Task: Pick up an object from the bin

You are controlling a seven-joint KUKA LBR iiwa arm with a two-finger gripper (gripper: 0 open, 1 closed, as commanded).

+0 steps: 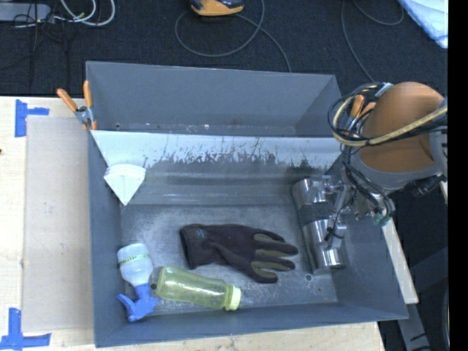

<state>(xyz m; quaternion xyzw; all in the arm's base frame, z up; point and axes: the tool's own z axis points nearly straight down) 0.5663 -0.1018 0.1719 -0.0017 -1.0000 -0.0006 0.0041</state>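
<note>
Fingers: cannot tell whether they are spread or closed from this angle; nothing shows between them. The gripper (pixel 327 254) sits low over the right side of the bin's floor.

Nearest thing is a silver metal cylinder with a dark band, right at the gripper; next is a black glove (pixel 234 247), flat on the mid-floor. Its long axis runs left-right, with the cuff to the left and the fingertips pointing right, ending just beside the gripper. Judgement: a pick of the glove calls for a short shift left.

A clear greenish bottle (pixel 194 289) lies along the front wall, well apart, and a white paper cone (pixel 126 180) is at far left.

The arm comes in over the bin's (pixel 219 101) right rim, its orange cover (pixel 398 134) and cables above and the wrist angled down and to the left.
</note>
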